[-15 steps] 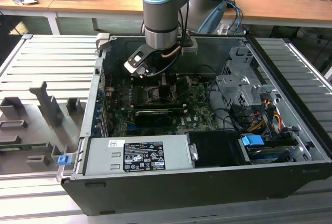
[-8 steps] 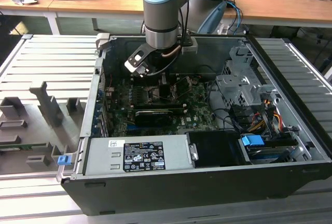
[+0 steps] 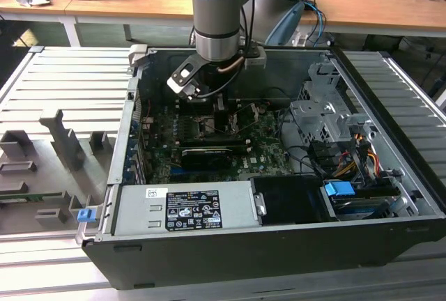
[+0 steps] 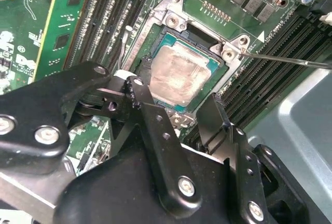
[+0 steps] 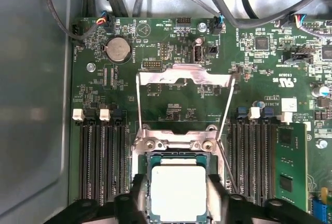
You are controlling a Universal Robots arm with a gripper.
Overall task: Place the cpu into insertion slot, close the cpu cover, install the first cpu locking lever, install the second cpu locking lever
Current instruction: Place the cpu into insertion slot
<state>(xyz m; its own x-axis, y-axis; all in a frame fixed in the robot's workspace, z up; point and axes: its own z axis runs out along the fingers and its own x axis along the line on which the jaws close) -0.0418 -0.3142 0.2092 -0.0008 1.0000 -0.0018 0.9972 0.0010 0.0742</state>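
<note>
Chip (image 4: 184, 73) down in the socket (image 5: 176, 142), flat by the look of it. Gripper (image 4: 171, 97) low over it, fingers (image 4: 155, 130) spread just wider than the chip, one at each side, gripping nothing. Cover (image 5: 184, 76) standing open, hinged up off the socket; thin lever (image 4: 285, 59) lying out to one side. Risks from here, as a judgement: a fingertip catching a chip edge on any sideways drift and tipping it off its seat; a tilted chip crushing socket pins under the cover; clipping the upright cover; snagging that lever.

Bright, even light; glare whitens the cpu (image 5: 178, 193), the case (image 3: 230, 266) interior lies dimmer.
</note>
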